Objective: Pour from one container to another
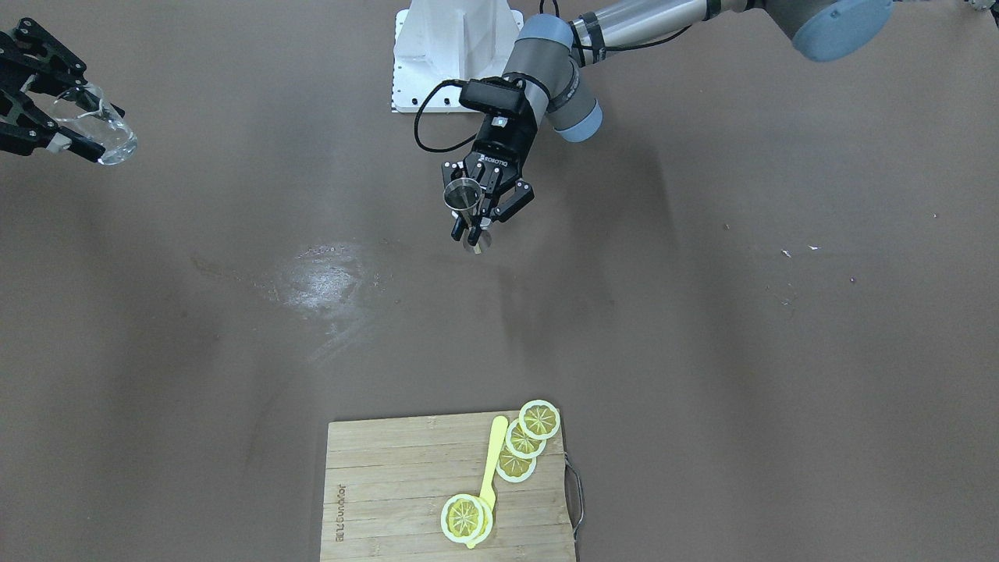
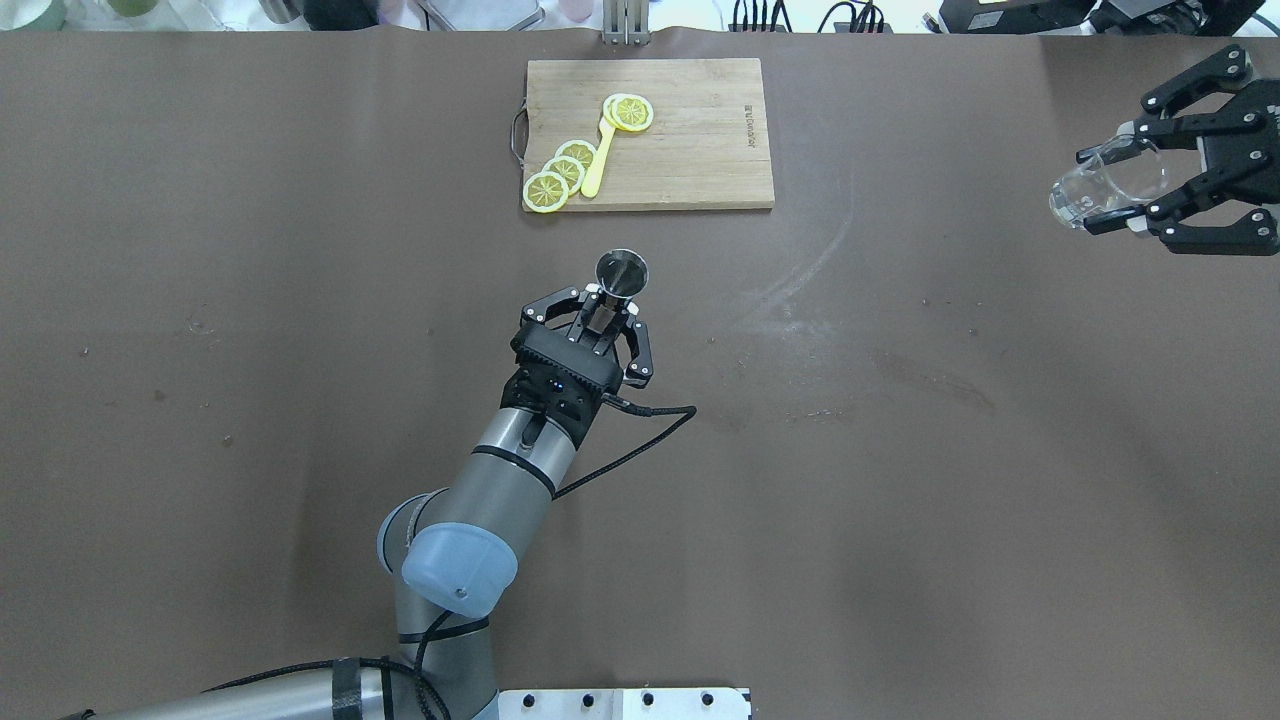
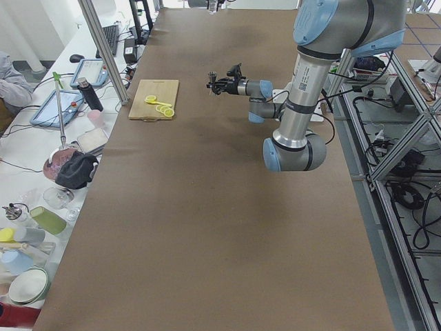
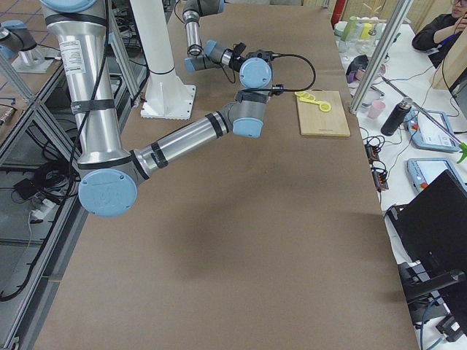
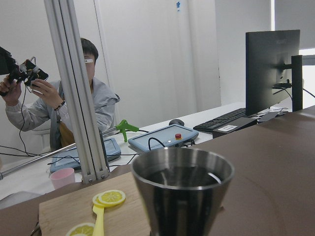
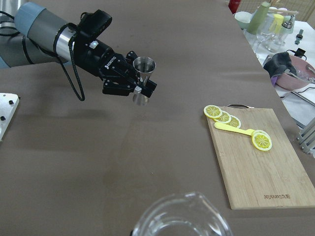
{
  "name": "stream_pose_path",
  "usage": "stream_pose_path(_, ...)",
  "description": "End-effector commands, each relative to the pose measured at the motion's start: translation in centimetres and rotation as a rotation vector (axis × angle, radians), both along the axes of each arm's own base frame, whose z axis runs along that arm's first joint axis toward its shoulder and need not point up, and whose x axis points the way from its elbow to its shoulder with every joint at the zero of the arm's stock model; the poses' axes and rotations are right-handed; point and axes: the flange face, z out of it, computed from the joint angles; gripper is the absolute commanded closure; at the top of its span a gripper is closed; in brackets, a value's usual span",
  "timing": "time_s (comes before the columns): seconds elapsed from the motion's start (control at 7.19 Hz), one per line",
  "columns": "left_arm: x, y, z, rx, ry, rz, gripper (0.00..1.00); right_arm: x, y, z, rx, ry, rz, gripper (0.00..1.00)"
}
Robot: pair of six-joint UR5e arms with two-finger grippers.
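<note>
- The steel jigger [image 5: 182, 196] fills the foreground of the left wrist view. It stands upright, open mouth up; whether anything is in it I cannot tell.
- The left gripper [image 2: 607, 305] has its fingers closed on the jigger's narrow waist. It holds the jigger above the table [image 2: 300, 300], about mid-length and just short of the cutting board [image 2: 690, 150] at the far edge.
- The left arm reaches forward from the base, its wrist roughly level and pointing toward the far edge.
- The glass cup [image 2: 1110, 185] is at the table's right end near the far corner, lifted clear of the surface. The right gripper [image 2: 1105, 190] clamps its wall from both sides.
- The cup looks clearly tilted; its exact tilt and any contents are unclear.
- The cup lies well apart from the jigger, off to the robot's right. Probably the left arm must carry the jigger rightward to the cup before tipping.
- Lemon slices [image 2: 565, 172] and a yellow spoon [image 2: 598, 165] lie on the board.
</note>
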Motion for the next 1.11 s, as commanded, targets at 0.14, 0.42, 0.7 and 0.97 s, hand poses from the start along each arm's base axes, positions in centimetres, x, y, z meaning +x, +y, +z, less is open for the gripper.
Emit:
stream_pose_path(0.14, -2.3, -7.4, -4.2, 0.052, -0.043, 0.078, 1.00, -0.2, -0.2, 0.3, -0.002, 0.000, -0.007, 1.00)
stream_pose_path(0.42, -2.2, -7.4, -5.5, 0.064, -0.034, 0.087, 1.00, -0.2, -0.1, 0.4, -0.007, 0.002, -0.009, 1.00)
stream_pose_path(0.7, -1.2, -7.6, -8.0, 0.076, -0.021, 0.104, 1.00, -1.0, -0.1, 0.3, -0.008, 0.001, -0.033, 1.00)
stream_pose_path(0.97, -1.0, -7.6, -8.3, 0.082, -0.014, 0.123, 1.00, -2.1, -1.7, -1.5, -0.017, 0.004, -0.042, 1.00)
